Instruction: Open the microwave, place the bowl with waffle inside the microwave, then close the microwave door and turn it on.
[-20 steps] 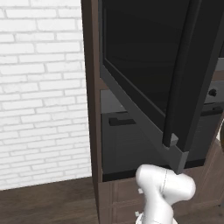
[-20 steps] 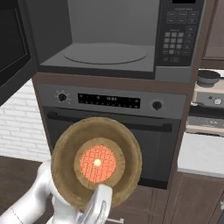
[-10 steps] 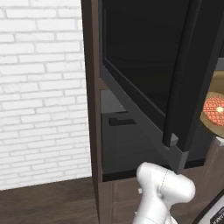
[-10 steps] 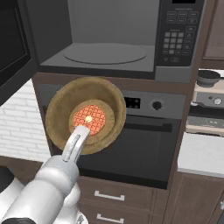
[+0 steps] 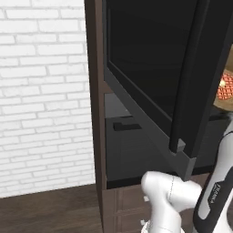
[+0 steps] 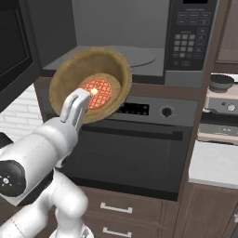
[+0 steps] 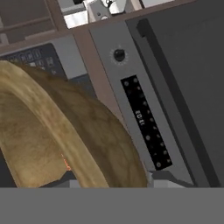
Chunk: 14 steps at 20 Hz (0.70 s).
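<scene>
From the right side the arm reaches up with the gripper (image 6: 85, 98) clasping the near rim of the brown bowl (image 6: 74, 76), fingers clenched on that rim, and the bowl is tipped steeply so its inside faces the room. The waffle (image 6: 97, 93) sits flat against the bowl's bottom, orange and gridded. The bowl hangs just in front of the open microwave (image 6: 139, 28), low at the left of its mouth, overlapping the front lip, with the grey turntable (image 6: 137, 56) behind it and the keypad (image 6: 188, 39) off to the right. Below sits the oven (image 6: 135, 153) with its knob and bar handle. From the left side, the microwave door (image 5: 150, 86) swings out wide toward us, a great dark panel hiding most of the cavity, and just a sliver of bowl and waffle (image 5: 225, 88) peeks past its right edge. The hand's own camera looks along the bowl's brown wall (image 7: 83, 131), with the oven's display strip (image 7: 146, 127) running slantwise beyond it.
</scene>
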Tool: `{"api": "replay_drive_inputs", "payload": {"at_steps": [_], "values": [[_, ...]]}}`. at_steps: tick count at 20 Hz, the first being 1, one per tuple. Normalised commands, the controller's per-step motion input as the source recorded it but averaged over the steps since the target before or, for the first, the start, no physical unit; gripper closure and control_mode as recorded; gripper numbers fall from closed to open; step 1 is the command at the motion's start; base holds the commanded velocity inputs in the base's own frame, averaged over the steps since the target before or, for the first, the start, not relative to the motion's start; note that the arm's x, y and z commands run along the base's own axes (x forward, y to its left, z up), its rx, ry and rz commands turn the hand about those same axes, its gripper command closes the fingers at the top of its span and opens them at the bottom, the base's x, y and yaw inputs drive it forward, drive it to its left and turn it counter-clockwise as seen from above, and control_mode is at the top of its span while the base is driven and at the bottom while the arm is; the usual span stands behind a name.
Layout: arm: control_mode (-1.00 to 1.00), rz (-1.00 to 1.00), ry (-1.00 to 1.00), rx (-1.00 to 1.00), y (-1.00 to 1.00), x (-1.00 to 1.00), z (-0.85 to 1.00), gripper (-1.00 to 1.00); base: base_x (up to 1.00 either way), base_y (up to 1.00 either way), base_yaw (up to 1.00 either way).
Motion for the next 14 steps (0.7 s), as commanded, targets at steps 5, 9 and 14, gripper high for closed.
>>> {"api": "replay_drive_inputs", "payload": {"at_steps": [5,9,14], "values": [[-1.00,0.02,0.04,0.00,0.00,0.15,0.74,1.00,0.00,0.00,0.00],[-1.00,0.12,0.19,0.00,0.04,0.57,0.34,1.00,0.00,0.00,0.00],[-1.00,0.16,0.25,0.00,0.02,0.83,0.03,1.00,0.00,0.00,0.00]]}}
